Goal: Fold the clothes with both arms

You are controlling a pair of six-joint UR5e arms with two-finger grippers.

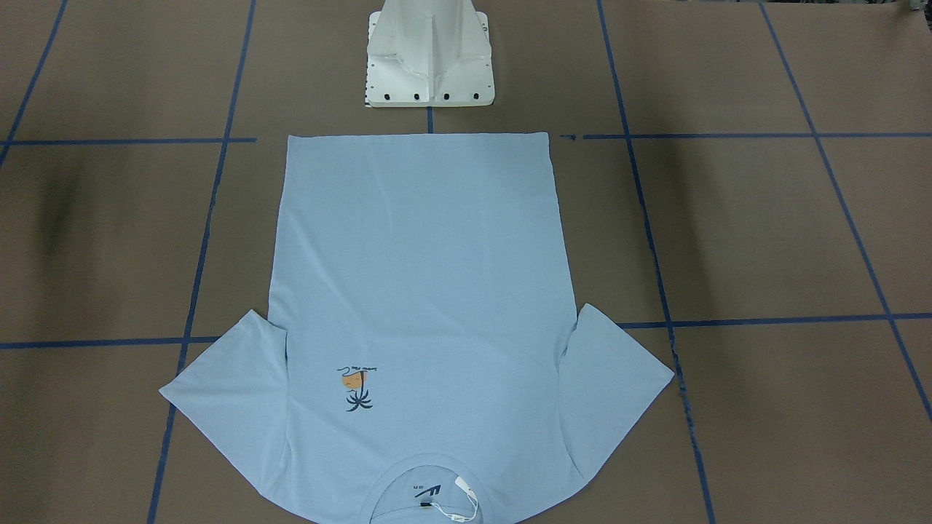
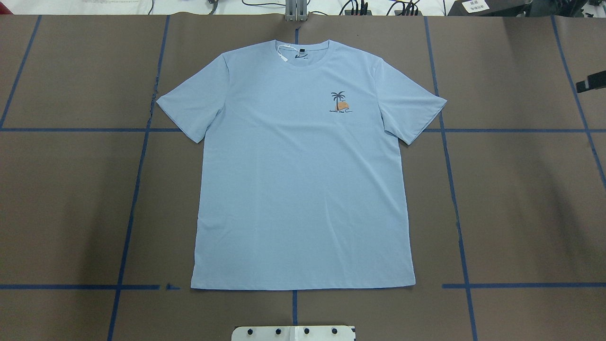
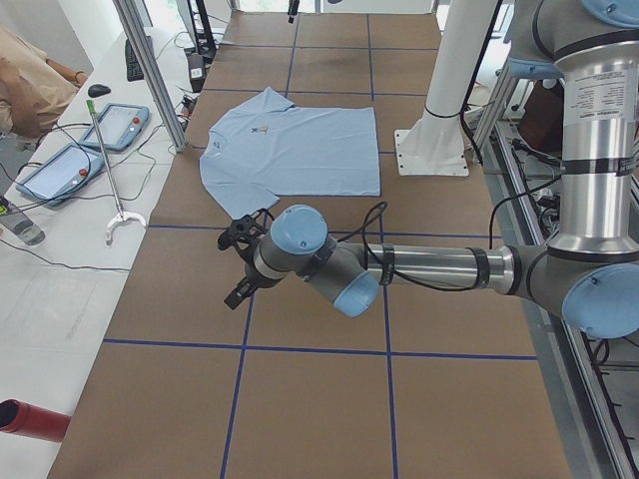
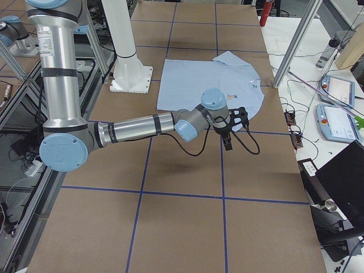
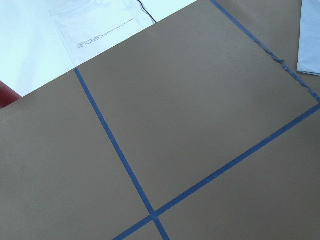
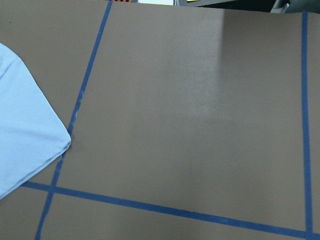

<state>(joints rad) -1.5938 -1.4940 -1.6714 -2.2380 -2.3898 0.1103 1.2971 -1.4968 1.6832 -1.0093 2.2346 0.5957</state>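
The light blue T-shirt (image 2: 298,180) lies flat and face up in the middle of the table, sleeves spread and collar away from the robot's base. It also shows in the front-facing view (image 1: 415,276). The palm print (image 2: 341,102) is on the chest and the white string tag (image 2: 283,53) at the collar. The left gripper (image 3: 240,264) hangs above bare table beside the shirt. The right gripper (image 4: 234,129) hangs above bare table off the other sleeve. Both are open. The wrist views show only sleeve edges (image 5: 310,35) (image 6: 25,135).
The white pedestal (image 1: 429,58) stands just behind the shirt's hem. Blue tape lines (image 2: 454,199) grid the brown table. Metal posts (image 3: 150,70), tablets (image 3: 60,170) and a seated person (image 3: 30,80) are along the far side. A black object (image 2: 589,83) shows at the overhead view's right edge.
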